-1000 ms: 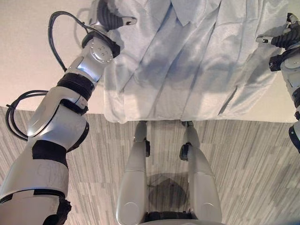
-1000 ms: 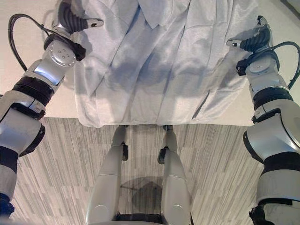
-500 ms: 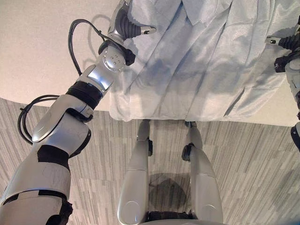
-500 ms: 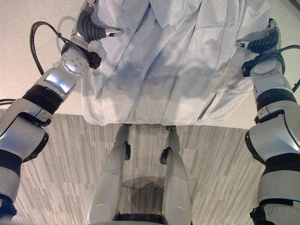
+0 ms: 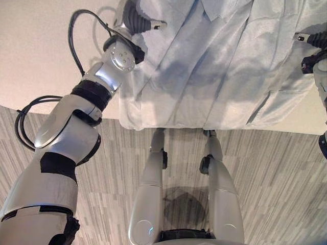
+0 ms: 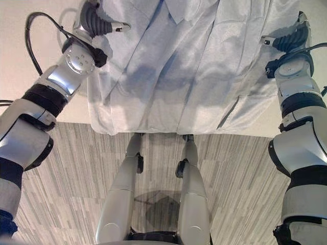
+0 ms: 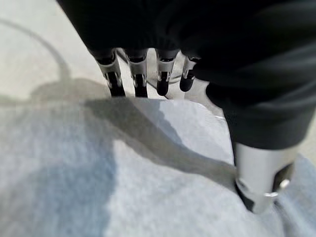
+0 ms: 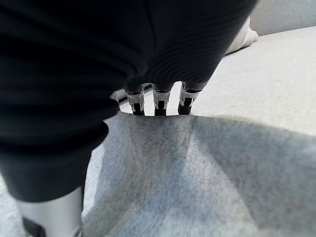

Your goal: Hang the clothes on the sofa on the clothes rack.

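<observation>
A pale blue-grey shirt (image 5: pixel 204 66) lies spread flat on the beige sofa seat (image 5: pixel 41 51), its hem hanging over the front edge. My left hand (image 5: pixel 134 19) is at the shirt's left side near the shoulder. In its wrist view the straight fingers (image 7: pixel 139 81) reach the cloth's far edge and the thumb (image 7: pixel 261 182) rests on the shirt (image 7: pixel 123 187). My right hand (image 6: pixel 291 38) is at the shirt's right side. Its fingers (image 8: pixel 157 101) hang straight onto the edge of the cloth (image 8: pixel 197 173), and its thumb (image 8: pixel 49 217) stands apart from them.
The sofa's front edge runs across the head views above a grey striped floor (image 5: pixel 286 178). More bare beige seat (image 8: pixel 276 79) stretches beyond the right hand, up to the sofa back (image 8: pixel 286 15).
The camera has shifted a little. My left hand has moved slightly farther up along the shirt's left side. The right hand and the shirt stay much as they were.
</observation>
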You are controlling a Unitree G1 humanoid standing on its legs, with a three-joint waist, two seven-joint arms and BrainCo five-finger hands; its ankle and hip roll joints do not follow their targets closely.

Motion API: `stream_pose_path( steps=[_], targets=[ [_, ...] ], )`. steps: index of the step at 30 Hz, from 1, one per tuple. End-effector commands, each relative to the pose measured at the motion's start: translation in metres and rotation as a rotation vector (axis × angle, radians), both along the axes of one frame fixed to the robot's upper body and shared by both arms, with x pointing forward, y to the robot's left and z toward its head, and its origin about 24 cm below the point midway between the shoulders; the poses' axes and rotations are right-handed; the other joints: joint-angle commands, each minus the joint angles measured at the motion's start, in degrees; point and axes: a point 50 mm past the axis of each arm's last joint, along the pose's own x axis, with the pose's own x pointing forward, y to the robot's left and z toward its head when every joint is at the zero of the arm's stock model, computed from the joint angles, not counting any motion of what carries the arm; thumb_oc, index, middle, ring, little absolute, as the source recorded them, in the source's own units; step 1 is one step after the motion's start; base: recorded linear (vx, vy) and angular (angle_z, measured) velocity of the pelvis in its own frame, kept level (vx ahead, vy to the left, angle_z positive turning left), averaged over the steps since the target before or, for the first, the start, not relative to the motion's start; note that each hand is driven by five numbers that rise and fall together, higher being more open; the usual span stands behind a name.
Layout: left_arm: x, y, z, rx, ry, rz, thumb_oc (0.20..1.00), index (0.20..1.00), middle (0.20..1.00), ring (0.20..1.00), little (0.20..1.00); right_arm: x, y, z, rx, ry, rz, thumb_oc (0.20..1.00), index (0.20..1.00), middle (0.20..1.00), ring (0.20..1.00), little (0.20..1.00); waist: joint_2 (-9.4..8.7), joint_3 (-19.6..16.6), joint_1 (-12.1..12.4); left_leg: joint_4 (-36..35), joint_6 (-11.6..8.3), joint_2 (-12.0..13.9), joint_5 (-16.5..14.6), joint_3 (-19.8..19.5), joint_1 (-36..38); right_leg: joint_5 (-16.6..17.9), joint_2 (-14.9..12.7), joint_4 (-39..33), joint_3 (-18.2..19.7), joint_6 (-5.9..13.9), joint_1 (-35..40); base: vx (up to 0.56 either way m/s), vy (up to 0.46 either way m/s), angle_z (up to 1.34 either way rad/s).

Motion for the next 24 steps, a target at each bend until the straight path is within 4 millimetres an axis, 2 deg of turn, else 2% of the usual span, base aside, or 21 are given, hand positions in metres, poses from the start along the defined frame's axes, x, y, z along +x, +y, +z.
stream_pose_path(
  steps=[1,6,11,12,13,14,20,24],
  targets=[
    [0.001,0.003,0.005,0.021,-0.038,0.06,1.0,1.0,1.0,1.0,1.0,0.019,0.052,-0.008,-0.079,0.039,0.196,1.0,1.0,1.0,1.0,1.0,0.79,-0.27,-0.83,-0.33,-1.14,-0.7,-3.72,-0.36,2.73,-2.35,-3.56,0.04,3.68,7.91,4.65,0.0,0.0,0.0],
    [0.003,-0.009,-0.001,0.029,-0.041,0.065,1.0,1.0,1.0,1.0,1.0,0.028,0.088,-0.013,-0.111,0.032,0.291,1.0,1.0,1.0,1.0,1.0,0.51,-0.27,-1.28,-0.26,-1.11,-0.46,-3.81,-0.27,3.0,-2.38,-3.29,0.26,3.99,7.55,4.51,0.0,-0.007,-0.02],
    [0.004,-0.016,-0.005,0.014,-0.023,0.038,1.0,1.0,1.0,1.0,1.0,0.031,0.104,-0.017,-0.125,0.052,0.336,1.0,1.0,1.0,1.0,1.0,0.64,-0.27,-1.27,-0.08,-1.14,-0.36,-3.86,-0.29,2.96,-2.34,-3.32,0.26,4.13,7.43,4.25,-0.01,-0.001,-0.05],
    [0.003,-0.019,-0.005,0.009,-0.019,0.024,0.824,0.824,0.824,0.824,0.824,0.032,0.106,-0.018,-0.115,0.054,0.343,1.0,1.0,1.0,1.0,1.0,0.76,-0.27,-1.2,-0.1,-1.18,-0.41,-3.82,-0.24,2.93,-2.35,-3.35,0.22,4.06,7.43,4.21,0.0,0.006,-0.03],
    [0.003,-0.019,-0.005,0.001,-0.013,0.016,0.416,0.416,0.416,0.416,0.416,0.032,0.107,-0.02,-0.1,0.058,0.352,0.73,0.73,0.73,0.73,0.73,0.81,-0.27,-1.17,-0.14,-1.19,-0.44,-3.74,-0.21,2.87,-2.26,-3.39,0.19,4.08,7.44,4.17,0.0,0.0,0.0],
    [0.004,-0.019,-0.006,0.002,-0.001,0.011,0.2,0.2,0.2,0.2,0.2,0.032,0.107,-0.021,-0.085,0.064,0.362,0.2,0.2,0.2,0.2,0.2,0.93,-0.27,-1.18,-0.27,-1.18,-0.48,-3.68,-0.13,2.92,-2.18,-3.42,0.14,4.06,7.46,4.12,0.0,0.0,0.0],
    [0.009,-0.015,-0.016,0.042,0.081,0.027,0.2,0.2,0.2,0.2,0.2,0.033,0.108,-0.026,-0.044,0.092,0.384,0.2,0.2,0.2,0.2,0.2,1.01,-0.27,-1.2,-0.12,-1.06,-0.78,-3.59,0.14,2.76,-1.98,-3.52,0.07,4.08,7.5,4.1,0.0,0.0,0.0],
    [0.01,-0.008,-0.018,0.01,0.091,0.033,0.2,0.2,0.2,0.2,0.2,0.031,0.112,-0.024,-0.026,0.055,0.423,0.2,0.2,0.2,0.2,0.2,0.79,-0.27,-1.48,-0.05,-1.06,-0.72,-3.67,0.33,3.02,-1.96,-3.49,0.13,4.06,7.49,4.3,0.0,0.0,0.0]
  ],
)
